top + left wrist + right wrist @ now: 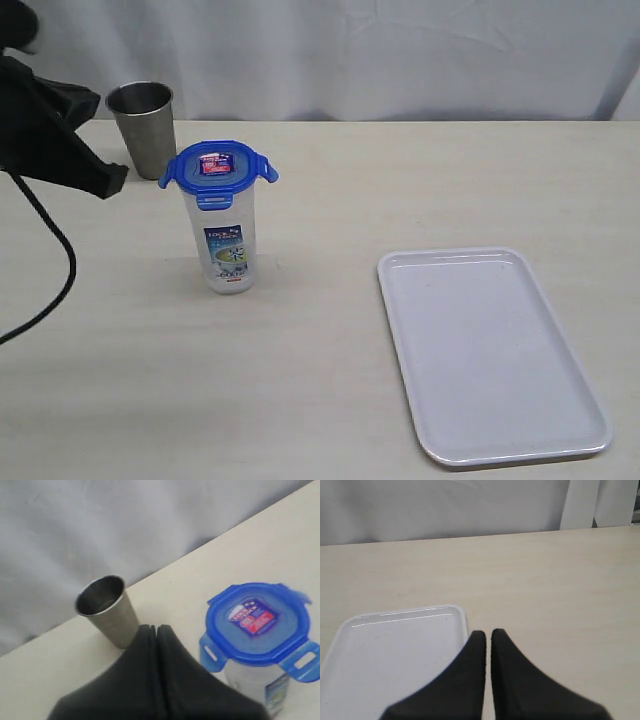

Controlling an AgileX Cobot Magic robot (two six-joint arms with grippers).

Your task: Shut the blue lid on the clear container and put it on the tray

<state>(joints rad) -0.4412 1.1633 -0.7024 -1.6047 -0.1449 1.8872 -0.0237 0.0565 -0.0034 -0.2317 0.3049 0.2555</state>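
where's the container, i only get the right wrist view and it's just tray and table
observer: the container stands upright on the table, left of the tray in the exterior view, apart from it
operator: lid on it?
observer: yes, the blue lid sits on top, but two flaps stick out, not snapped down
operator: left gripper holding anything?
observer: no, the left gripper is shut and empty, near a steel cup

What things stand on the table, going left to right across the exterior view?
cup → container → tray
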